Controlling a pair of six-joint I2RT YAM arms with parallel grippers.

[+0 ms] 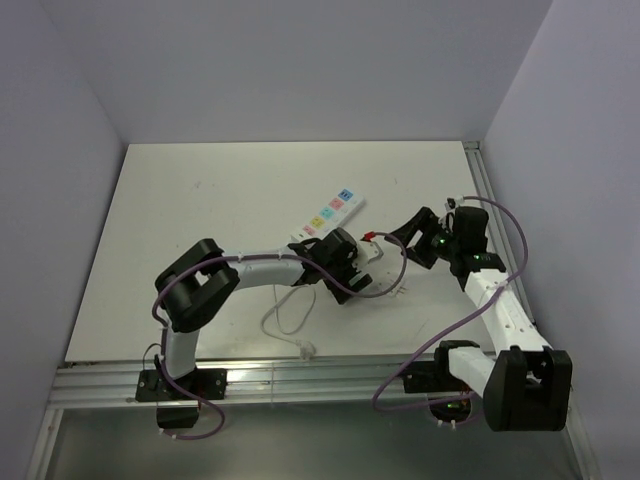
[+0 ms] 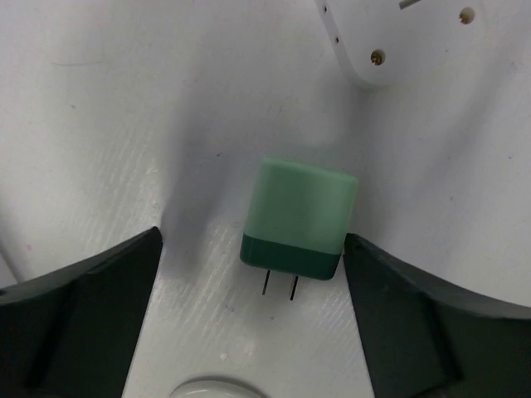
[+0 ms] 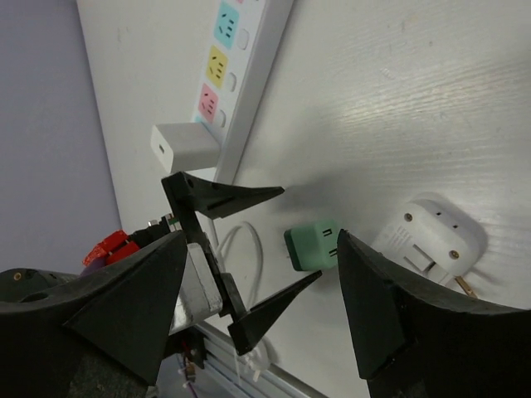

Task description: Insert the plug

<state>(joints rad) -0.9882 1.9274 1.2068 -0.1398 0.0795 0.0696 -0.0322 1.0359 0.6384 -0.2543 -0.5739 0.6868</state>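
left gripper (image 2: 253,245) straddles the green plug (image 2: 300,217), fingers (image 2: 83,307) spread wide, gripping nothing; whether one finger touches it is unclear. plug lies flat mid-tabletop, partly hidden from above. right gripper (image 3: 259,249) gapes empty nearby. power strip (image 3: 249,66), toward the far edge, is partly cut off.

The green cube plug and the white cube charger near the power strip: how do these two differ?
The two-tone green cube plug lies loose on the white table, its two metal prongs bare; the white cube charger sits at the end of the white power strip, prongs hidden. The green plug lies between the open fingers of the left end effector; nothing surrounds the white charger. Both are small boxy blocks with rounded corners.
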